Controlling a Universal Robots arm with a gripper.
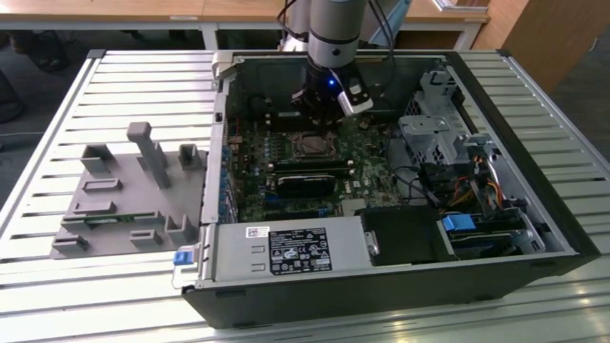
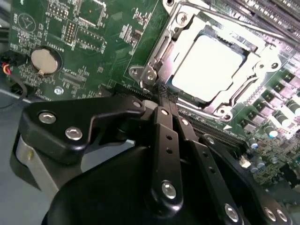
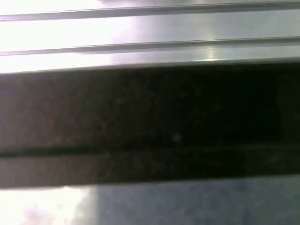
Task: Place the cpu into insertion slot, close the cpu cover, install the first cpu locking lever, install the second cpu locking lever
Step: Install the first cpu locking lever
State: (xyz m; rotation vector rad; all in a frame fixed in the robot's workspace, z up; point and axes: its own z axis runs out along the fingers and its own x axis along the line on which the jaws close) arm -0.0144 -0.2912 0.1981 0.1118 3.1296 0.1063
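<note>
Reaching down into the case, the tool (image 2: 164, 96) hangs pinched beside the cpu cover (image 2: 185, 35).

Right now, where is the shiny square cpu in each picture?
Exterior view: the cpu sits mid-motherboard inside the open computer case, just below the gripper.
Second wrist view: the cpu lies under the cpu cover, just past the gripper.
First wrist view: I can't make it out.
Shared landmark: the green motherboard.

A lab or workshop. An opened computer case (image 1: 381, 207) lies on a slatted metal bench (image 1: 57, 286). Wooden desks (image 1: 143, 11) stand behind.
</note>
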